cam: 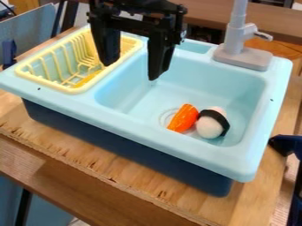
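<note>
Plywood worktop [59, 141] under everything here, rough along its front edge, with a toy sink [171, 145] parked on it, pale blue on top and navy underneath. Clock faces are as the camera sees it, btw, 12 at the top.

Big black two-finger gripper [131, 70] hangs in from 12 toward 11 o'clock, fingers apart, nothing between them. One finger is over the inner side of the yellow dish rack [75, 89] at about 10 o'clock, the other over the basin. Grey faucet [236, 37] stands at 1 o'clock.

Down in the basin, around its 5 o'clock, sits a white toy with a black band [210, 123], kinda like a rice ball. Right beside it, nearer 6, is a glossy orange carrot-like toy [184, 118], leaning by the drain [165, 115].

As for handling, whoever's driving would do best to line up over one toy while high, clear the rack rim, then drop straight down. They're so close that a fingertip could easily shove the neighbour. Orange one probably wants pinching across its narrow width; the round one likely rolls unless it's gripped around the middle. Mind the near wall too.
</note>
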Controlling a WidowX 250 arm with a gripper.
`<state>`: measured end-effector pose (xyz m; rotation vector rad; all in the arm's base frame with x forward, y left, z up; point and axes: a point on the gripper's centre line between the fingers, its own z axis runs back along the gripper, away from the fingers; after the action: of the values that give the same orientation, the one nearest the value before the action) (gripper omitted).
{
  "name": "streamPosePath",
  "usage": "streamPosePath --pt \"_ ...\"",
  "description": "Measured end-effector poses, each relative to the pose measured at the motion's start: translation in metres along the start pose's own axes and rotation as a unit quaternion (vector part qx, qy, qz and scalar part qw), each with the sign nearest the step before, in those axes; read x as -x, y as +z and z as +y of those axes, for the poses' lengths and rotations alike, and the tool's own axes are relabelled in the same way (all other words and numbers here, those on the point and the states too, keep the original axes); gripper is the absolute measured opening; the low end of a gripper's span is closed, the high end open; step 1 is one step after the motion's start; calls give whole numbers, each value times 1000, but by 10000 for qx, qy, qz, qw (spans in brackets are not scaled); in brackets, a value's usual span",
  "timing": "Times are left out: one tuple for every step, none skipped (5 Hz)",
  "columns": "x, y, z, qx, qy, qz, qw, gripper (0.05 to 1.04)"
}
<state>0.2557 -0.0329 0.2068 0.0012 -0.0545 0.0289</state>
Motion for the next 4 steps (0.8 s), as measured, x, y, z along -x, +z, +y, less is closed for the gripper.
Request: streamPosePath --pt "0 -6 0 -19 -1 114 9999 1001" --pt "-22 -18 8 -63 16 117 9999 1001" --pt "-39 -28 24 -116 248 231 9994 1001" --pt "-49 -40 30 -273 328 409 9983 1001"
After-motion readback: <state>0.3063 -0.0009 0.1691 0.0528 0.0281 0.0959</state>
